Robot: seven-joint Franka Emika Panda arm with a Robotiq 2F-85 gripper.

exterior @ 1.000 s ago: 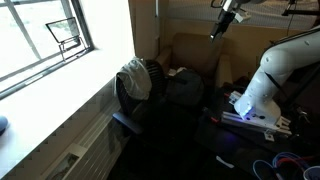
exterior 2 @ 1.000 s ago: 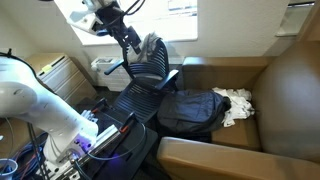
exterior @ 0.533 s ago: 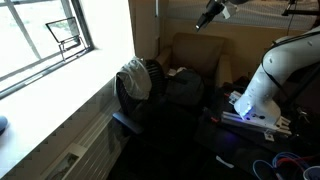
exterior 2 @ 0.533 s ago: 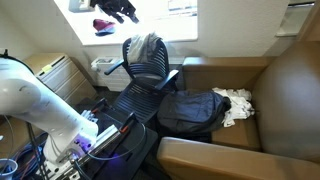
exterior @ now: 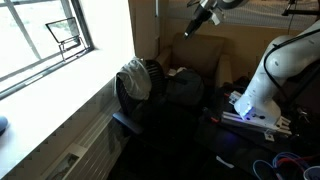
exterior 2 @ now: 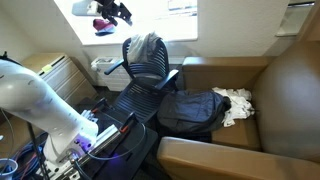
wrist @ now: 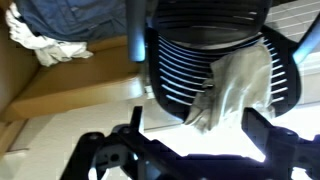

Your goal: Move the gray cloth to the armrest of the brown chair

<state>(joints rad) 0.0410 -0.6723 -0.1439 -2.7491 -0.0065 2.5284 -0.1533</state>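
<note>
The gray cloth (exterior: 134, 78) hangs over the back of a black office chair (exterior: 152, 82). It also shows in an exterior view (exterior 2: 146, 45) and in the wrist view (wrist: 238, 90). My gripper (exterior: 194, 24) is open and empty, high above the chairs and well apart from the cloth. In an exterior view it hangs in front of the window (exterior 2: 114, 12). In the wrist view its fingers (wrist: 198, 142) frame the chair back from above. The brown chair (exterior 2: 285, 90) has a near armrest (exterior 2: 215, 155) and a far armrest (exterior 2: 225, 68).
A dark backpack (exterior 2: 190, 110) and a white cloth (exterior 2: 236, 104) lie on the brown chair's seat. The robot base (exterior: 255, 95) stands beside it, with cables (exterior: 285, 162) close by. A window (exterior: 50, 35) and sill run along the wall.
My gripper has risen and moved towards the office chair's back and the window. The gray cloth stays draped on the chair back.
</note>
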